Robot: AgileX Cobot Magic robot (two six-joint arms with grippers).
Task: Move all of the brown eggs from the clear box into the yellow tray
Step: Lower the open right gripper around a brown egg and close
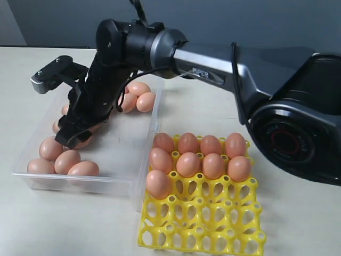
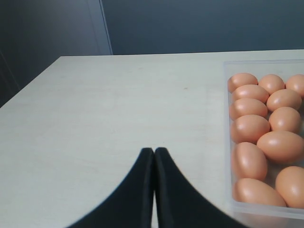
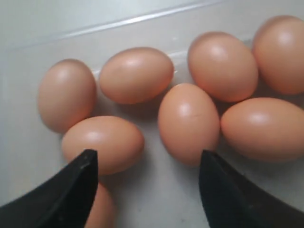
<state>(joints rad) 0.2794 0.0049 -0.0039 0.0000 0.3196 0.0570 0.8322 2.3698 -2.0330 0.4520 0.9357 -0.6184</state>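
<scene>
The clear box [image 1: 144, 160] sits on the left of the table and holds several brown eggs [image 1: 66, 160] along its near and far ends. To its right, the yellow tray [image 1: 213, 224] carries several brown eggs [image 1: 187, 163] in its far rows. My right gripper [image 1: 74, 136] reaches across over the box and is moving, open [image 3: 148, 159], above the eggs; nothing is held. My left gripper [image 2: 154, 151] is shut and empty over bare table beside the box wall [image 2: 227, 142].
The right arm's large joint is raised at the right. Its forearm [image 1: 202, 66] spans above the box's far corner. The tray's near rows of cups [image 1: 176, 234] hold nothing. Bare table [image 2: 118, 104] lies beside the box.
</scene>
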